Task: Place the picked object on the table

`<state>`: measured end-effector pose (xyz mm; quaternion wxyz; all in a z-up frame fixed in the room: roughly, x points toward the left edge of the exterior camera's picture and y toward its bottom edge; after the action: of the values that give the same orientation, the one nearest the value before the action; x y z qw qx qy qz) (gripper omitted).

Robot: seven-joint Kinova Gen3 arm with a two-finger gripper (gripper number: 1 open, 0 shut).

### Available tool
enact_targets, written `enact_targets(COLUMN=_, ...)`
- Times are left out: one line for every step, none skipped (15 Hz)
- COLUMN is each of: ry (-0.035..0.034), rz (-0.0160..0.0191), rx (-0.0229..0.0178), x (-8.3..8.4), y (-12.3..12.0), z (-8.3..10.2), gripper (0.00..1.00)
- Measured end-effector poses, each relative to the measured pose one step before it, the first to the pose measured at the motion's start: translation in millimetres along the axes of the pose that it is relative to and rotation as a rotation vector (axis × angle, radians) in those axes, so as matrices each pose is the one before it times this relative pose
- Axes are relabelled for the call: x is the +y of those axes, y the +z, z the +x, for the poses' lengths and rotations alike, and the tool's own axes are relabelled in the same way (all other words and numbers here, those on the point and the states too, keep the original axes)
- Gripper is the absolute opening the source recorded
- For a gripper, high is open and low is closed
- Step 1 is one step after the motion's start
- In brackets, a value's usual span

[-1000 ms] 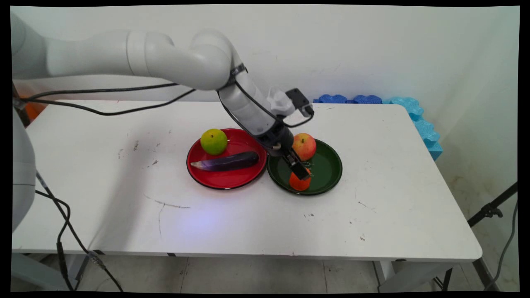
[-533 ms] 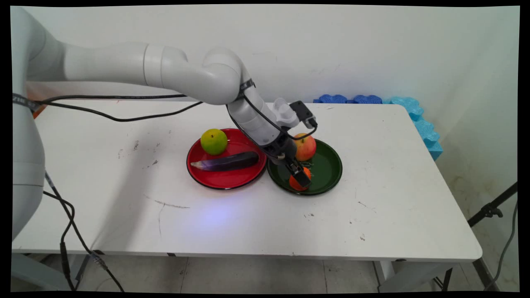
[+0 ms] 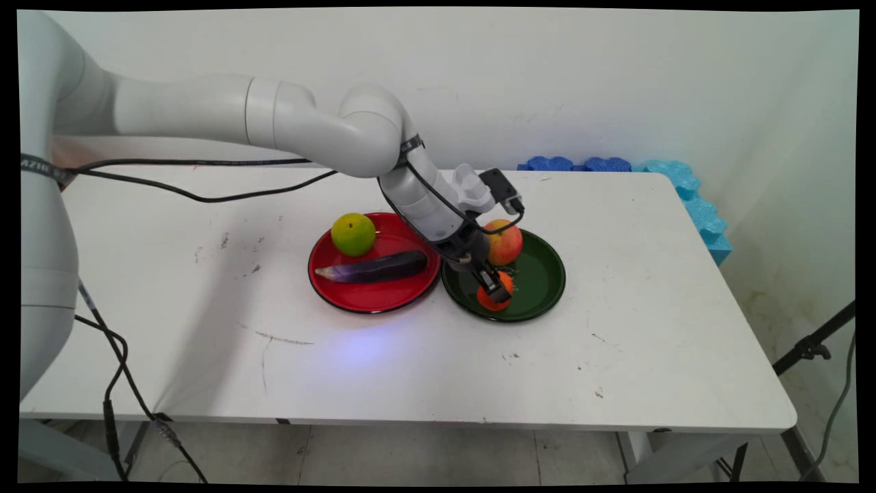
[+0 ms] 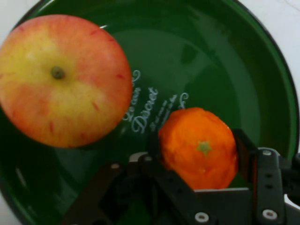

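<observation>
Two plates sit touching at mid-surface [image 3: 205, 329]: a red plate [image 3: 373, 298] with one green fruit [image 3: 353, 234] and one eggplant [image 3: 375, 268], and to its right a green plate [image 3: 544, 277] with one apple [image 3: 504, 242] and one orange [image 3: 494, 299]. The gripper [image 4: 199, 152] has its fingers [image 4: 244, 150] clamped on the orange, near the green plate's front rim. Open surface lies right of and in front of the green plate. Only the hand view shows white lettering on the green plate.

Two plates touch mid-worktop [image 3: 616, 356]. The left plate [image 3: 342, 296] holds a lime [image 3: 353, 234] behind an eggplant [image 3: 376, 268]; the right plate [image 3: 544, 281] holds an apple [image 3: 506, 241] behind a tangerine [image 3: 489, 301].
</observation>
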<state>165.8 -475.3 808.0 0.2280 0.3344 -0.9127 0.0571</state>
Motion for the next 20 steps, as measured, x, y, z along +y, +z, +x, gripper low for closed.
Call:
enact_targets(ry=0.00449, rz=0.00493, rx=0.00330, x=-1.00, y=-3.44, z=1.15, gripper=0.00)
enact_targets(ry=0.00714, rz=0.00641, rx=0.00823, x=-1.17, y=-6.84, z=2.25, gripper=0.00)
enact_targets(ry=0.01085, rz=0.00467, rx=0.00973, x=-1.12, y=-9.23, z=2.79, gripper=0.00)
enact_targets(ry=0.01356, rz=0.00249, rx=0.01122, x=-0.63, y=-10.49, z=2.62, gripper=0.00)
enact_targets(ry=0.01347, rz=0.00117, rx=0.01319, x=-0.61, y=-10.65, z=3.00, gripper=0.00)
enact_targets(ry=0.01971, rz=-0.00038, rx=0.01659, x=-0.30, y=-16.15, z=2.32, gripper=0.00)
enact_targets(ry=0.01639, rz=-0.00207, rx=0.01320, x=-0.15, y=-13.06, z=1.35, gripper=0.00)
enact_targets(ry=0.02136, rz=-0.00522, rx=0.01427, x=0.22, y=-15.87, z=0.12, gripper=0.00)
enact_targets(ry=0.01705, rz=-0.00589, rx=0.01063, x=0.46, y=-13.65, z=-1.97, gripper=0.00)
enact_targets(ry=0.01975, rz=-0.00775, rx=0.01035, x=0.98, y=-14.84, z=-2.70, gripper=0.00)
enact_targets(ry=0.00976, rz=-0.00453, rx=0.00533, x=0.53, y=-8.74, z=-3.09, gripper=0.00)
enact_targets(ry=0.01664, rz=-0.00916, rx=0.00426, x=1.54, y=-11.28, z=-4.76, gripper=0.00)
enact_targets(ry=0.01194, rz=-0.00680, rx=0.00171, x=1.52, y=-6.78, z=-3.38, gripper=0.00)
enact_targets(ry=0.01772, rz=-0.00928, rx=0.00079, x=2.27, y=-9.32, z=-6.26, gripper=0.00)
enact_targets(ry=0.01794, rz=-0.00907, rx=-0.00140, x=2.69, y=-8.17, z=-7.17, gripper=0.00)
enact_targets(ry=0.02413, rz=-0.01234, rx=-0.00465, x=4.00, y=-7.96, z=-10.10, gripper=0.00)
enact_targets(ry=0.01770, rz=-0.00883, rx=-0.00446, x=3.50, y=-3.99, z=-7.36, gripper=0.00)
enact_targets(ry=0.01106, rz=-0.00641, rx=-0.00377, x=2.35, y=-1.56, z=-4.73, gripper=0.00)
enact_targets(ry=0.01518, rz=-0.00818, rx=-0.00526, x=3.49, y=-1.14, z=-7.13, gripper=0.00)
enact_targets(ry=0.01623, rz=-0.00901, rx=-0.00753, x=4.30, y=0.48, z=-8.40, gripper=0.00)
